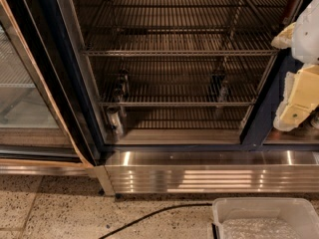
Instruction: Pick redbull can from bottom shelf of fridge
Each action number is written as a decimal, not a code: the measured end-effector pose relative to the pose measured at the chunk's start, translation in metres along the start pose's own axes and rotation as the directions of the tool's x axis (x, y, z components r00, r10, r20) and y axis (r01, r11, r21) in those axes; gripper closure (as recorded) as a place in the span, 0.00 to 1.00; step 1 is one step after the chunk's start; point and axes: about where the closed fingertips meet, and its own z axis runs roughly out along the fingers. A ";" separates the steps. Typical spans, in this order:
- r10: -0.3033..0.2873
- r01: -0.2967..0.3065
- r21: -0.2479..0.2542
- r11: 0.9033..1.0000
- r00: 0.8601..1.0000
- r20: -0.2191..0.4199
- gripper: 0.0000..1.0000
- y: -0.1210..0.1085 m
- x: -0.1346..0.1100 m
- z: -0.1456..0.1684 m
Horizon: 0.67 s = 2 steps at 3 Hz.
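Note:
The fridge (75, 73) stands open in front of me, with a dark frame and wire racks inside. The bottom shelf (184, 136) is a smooth brownish panel below the lowest rack. The redbull can (114, 117), slim and silvery with a shiny round top, stands upright at the shelf's far left, next to the frame. My gripper (293, 114), cream and white, hangs at the right edge of the view, in front of the fridge's right post. It is far to the right of the can and holds nothing that I can see.
The glass door (25, 93) is swung open at the left. A louvred steel base (199, 176) runs under the shelf. A white bin (264, 218) sits on the speckled floor at the bottom right, and a black cable (154, 213) lies beside it.

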 end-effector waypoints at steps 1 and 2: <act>0.000 0.000 0.000 1.000 1.000 0.000 0.00 0.000 0.000 0.000; 0.034 -0.032 -0.060 0.998 0.999 0.032 0.00 0.004 -0.002 0.030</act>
